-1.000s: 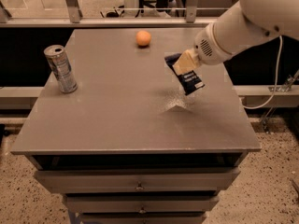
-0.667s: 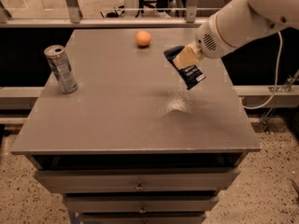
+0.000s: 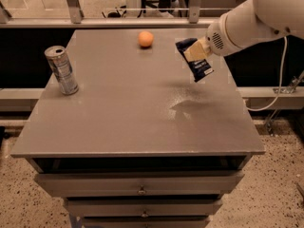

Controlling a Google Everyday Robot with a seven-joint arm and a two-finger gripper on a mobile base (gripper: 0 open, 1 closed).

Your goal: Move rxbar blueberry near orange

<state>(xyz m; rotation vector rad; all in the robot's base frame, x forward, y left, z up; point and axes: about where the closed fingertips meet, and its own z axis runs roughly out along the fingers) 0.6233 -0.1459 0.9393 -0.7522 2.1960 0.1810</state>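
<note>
Rxbar blueberry (image 3: 200, 68), a flat dark navy wrapper with white print too small to read, is hanging tilted in the air over the right rear part of the matte grey worktop (image 3: 118, 122) and casting a shadow on it. The tan end effector (image 3: 195, 51), on a rounded white arm (image 3: 256, 18), is pinching the wrapper near its middle. The orange (image 3: 146, 39), small, round and smooth, is sitting near the rear edge, left of the bar and apart from it. A silver drink can (image 3: 61, 70) is standing at the left, its label unreadable.
</note>
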